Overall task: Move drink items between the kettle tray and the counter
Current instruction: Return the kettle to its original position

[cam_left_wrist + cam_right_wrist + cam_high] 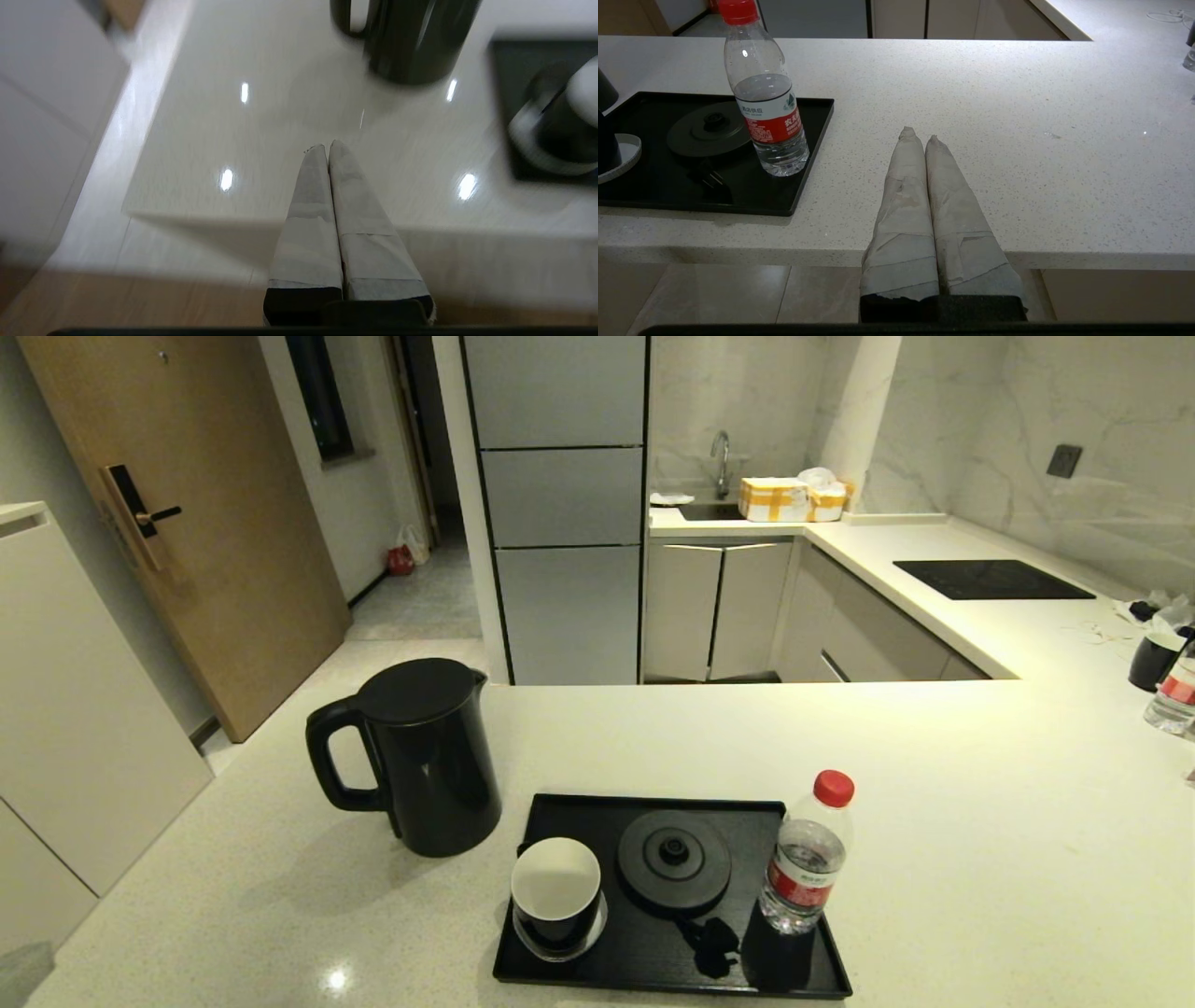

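Speckled off-white counter [934, 821] bearing kettle [420, 756], black tray [653, 971], far hob panel [994, 580].

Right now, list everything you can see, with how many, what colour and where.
kettle: one, glossy black, on the counter left of the tray
kettle tray: one, black, on the near counter
kettle-base disc: one, black, mid tray
cup: one, black with white inside, tray's left side
bottle: one, clear with red cap and label, tray's right edge
counter: one, off-white speckled
hob panel: one, black, far right counter
second cup: one, black, far right
second bottle: one, clear, red label, far right edge
boxes: two, yellow-taped, by the sink
left hand: grey-wrapped fingers shut, near counter edge
right hand: same, shut, right of tray
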{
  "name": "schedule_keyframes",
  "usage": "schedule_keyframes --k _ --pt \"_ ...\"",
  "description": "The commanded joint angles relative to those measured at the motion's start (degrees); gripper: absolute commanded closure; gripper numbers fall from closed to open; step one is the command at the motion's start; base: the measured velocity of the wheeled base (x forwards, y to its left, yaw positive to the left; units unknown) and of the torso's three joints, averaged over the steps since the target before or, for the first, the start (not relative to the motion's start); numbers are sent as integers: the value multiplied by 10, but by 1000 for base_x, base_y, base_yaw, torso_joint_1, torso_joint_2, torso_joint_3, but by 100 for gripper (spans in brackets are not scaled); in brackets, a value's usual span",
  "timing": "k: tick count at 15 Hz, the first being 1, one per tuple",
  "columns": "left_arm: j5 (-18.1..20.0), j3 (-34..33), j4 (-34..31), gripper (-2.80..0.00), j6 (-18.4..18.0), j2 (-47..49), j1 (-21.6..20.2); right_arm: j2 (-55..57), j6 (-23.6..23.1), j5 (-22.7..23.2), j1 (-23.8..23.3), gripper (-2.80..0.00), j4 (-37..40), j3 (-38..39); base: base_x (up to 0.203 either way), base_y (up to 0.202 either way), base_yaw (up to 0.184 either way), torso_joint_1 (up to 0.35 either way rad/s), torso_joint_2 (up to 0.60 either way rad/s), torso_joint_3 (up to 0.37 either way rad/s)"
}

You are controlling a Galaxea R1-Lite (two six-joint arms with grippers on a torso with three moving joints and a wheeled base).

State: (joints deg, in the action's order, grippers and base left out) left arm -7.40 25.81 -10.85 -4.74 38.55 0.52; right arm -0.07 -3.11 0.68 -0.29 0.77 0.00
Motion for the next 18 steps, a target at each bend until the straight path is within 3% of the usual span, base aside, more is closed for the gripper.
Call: schedule_keyframes --k 1,3,6,9,11,13,16,17,18 --pt "-8 18 18 0 0 196 7 1 -1 0 0 0 0 1 0 0 0 0 0 0" --pt "-15 10 97 0 6 307 25 1 -1 0 0 0 0 1 0 0 0 0 0 0" --pt "-45 -7 278 0 11 445 88 1 -1 0 0 0 0 1 0 0 0 0 0 0" --pt "-153 -2 439 0 34 569 147 1 -1 0 0 0 0 1 0 0 0 0 0 0" --pt "-274 20 535 0 56 652 189 1 -1 0 0 0 0 1 0 0 0 0 0 0" --pt "-362 55 578 0 74 690 218 1 -1 0 -1 0 0 1 0 0 0 0 0 0" --pt "-393 69 582 0 79 701 221 1 -1 0 0 0 0 1 0 0 0 0 0 0" --pt "-400 70 582 -280 80 702 220 1 -1 0 0 0 0 1 0 0 0 0 0 0" --pt "-430 71 582 -280 85 704 220 1 -1 0 0 0 0 1 0 0 0 0 0 0"
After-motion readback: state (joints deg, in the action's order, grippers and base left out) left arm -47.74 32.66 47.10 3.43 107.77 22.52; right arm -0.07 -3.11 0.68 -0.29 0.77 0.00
